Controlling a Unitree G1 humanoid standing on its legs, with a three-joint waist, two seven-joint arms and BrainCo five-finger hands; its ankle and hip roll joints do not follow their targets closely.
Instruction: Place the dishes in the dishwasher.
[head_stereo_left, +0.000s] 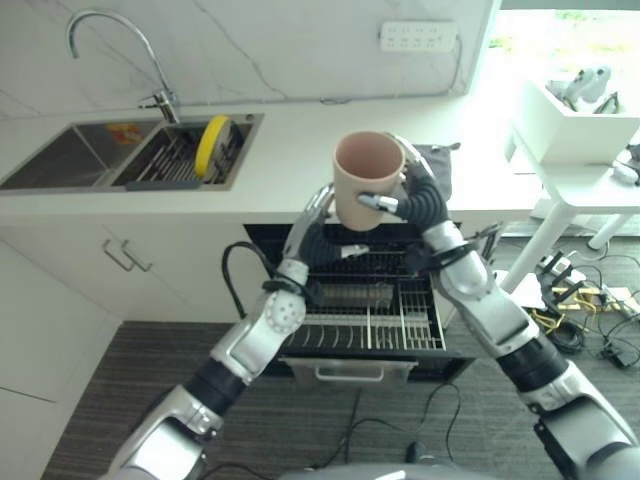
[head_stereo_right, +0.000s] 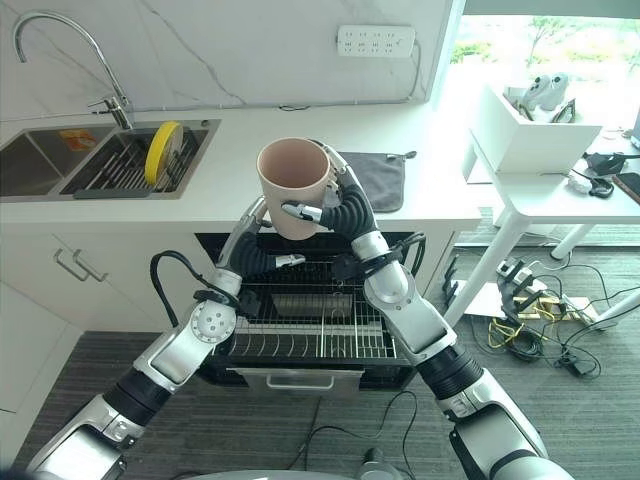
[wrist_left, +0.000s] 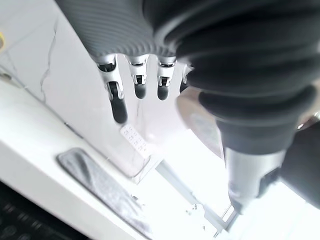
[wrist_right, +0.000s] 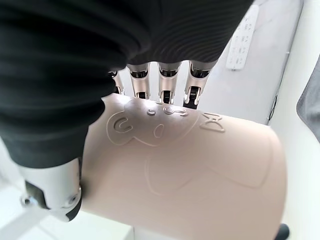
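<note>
The pink cup (head_stereo_left: 367, 178) is held upright, mouth up, above the open dishwasher (head_stereo_left: 360, 305) and in front of the counter (head_stereo_left: 290, 150). The right hand (head_stereo_left: 415, 195) has its fingers and thumb curled round the cup's side (a raised pattern shows in its wrist view). The left hand (head_stereo_left: 318, 215) is just beside the cup, fingers straight and relaxed. A yellow plate (head_stereo_left: 211, 143) stands in the sink (head_stereo_left: 130, 155); a grey cloth (head_stereo_right: 378, 180) lies on the counter.
</note>
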